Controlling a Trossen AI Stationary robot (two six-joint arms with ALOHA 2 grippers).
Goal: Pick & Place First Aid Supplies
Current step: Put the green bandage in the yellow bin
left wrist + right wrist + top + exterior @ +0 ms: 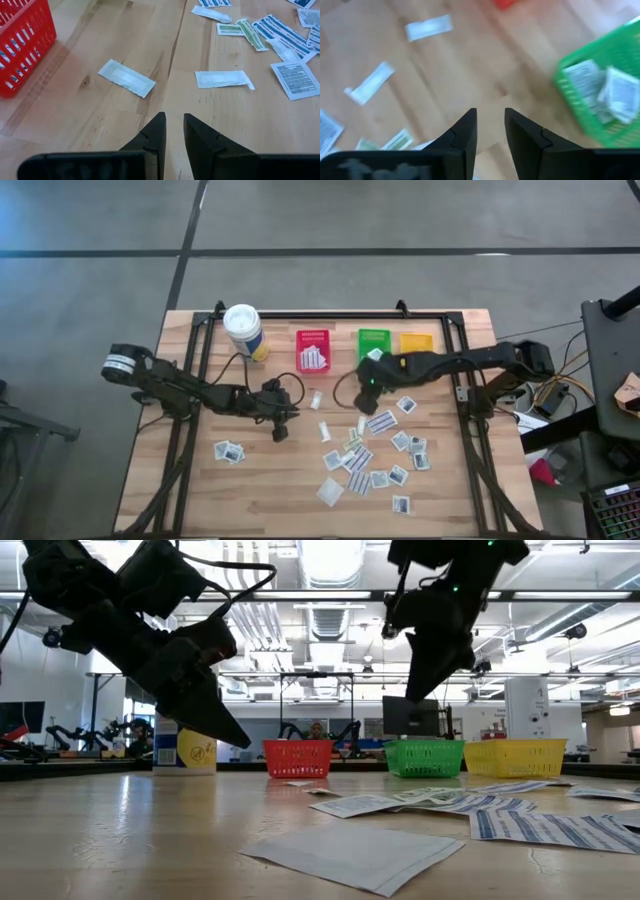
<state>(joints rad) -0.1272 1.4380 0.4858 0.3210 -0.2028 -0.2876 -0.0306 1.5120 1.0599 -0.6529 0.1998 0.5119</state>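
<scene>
High view: wooden worktop point(190, 490) with a white canister point(243, 330) at the back left, then a red bin point(313, 350), green bin point(373, 342) and yellow bin point(416, 342) in a row along the back. Left gripper point(279, 430) sits left of centre. One packet point(315, 399) lies just beyond it toward the red bin, and a second point(325, 430) just to its right. Two more packets point(229, 451) lie near its other side, toward the front. Right gripper point(368, 388) hangs just in front of the green bin. The main scatter of packets point(375, 460) lies in front of it, centre to right; the nearest is just beside the gripper tip.

Low view: left gripper point(230, 730) is above the worktop, touching nothing. Right gripper point(425, 675) is higher up over the green bin point(425, 757). Packets point(350, 855) lie flat in the foreground.

Left wrist view: left gripper point(172, 131) has its jaws at a narrow gap, with nothing between them. A white oblong packet point(126, 78) and another one point(222, 78) lie ahead of it, apart from the fingers. Red bin point(22, 47) at the side.

Right wrist view: right gripper point(490, 127) has a narrow gap and holds nothing, over bare wood. The green bin point(585, 120) holds several packets point(605, 90). Loose packets point(428, 27) lie to the left.
</scene>
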